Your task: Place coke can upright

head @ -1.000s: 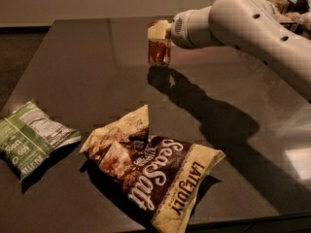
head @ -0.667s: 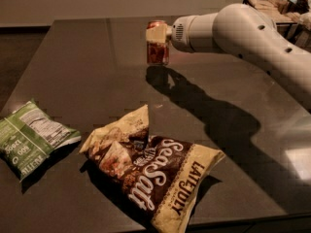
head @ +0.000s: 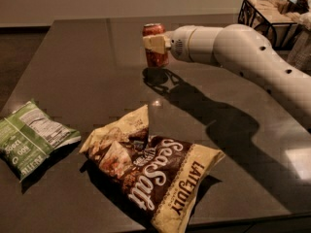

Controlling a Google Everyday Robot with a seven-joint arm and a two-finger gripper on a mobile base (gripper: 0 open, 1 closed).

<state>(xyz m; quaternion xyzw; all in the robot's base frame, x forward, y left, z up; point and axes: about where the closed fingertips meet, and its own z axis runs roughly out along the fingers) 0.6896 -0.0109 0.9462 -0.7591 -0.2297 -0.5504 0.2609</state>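
Red coke can is clamped upright by gripper at far table centre, so it lands standing.

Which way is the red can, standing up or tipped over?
Upright: the can has its silver top facing up, held by the gripper over the table. Whether its base touches the table: cannot tell.

One coke can in one gripper, two chip bags, green bag, brown bag; one basket
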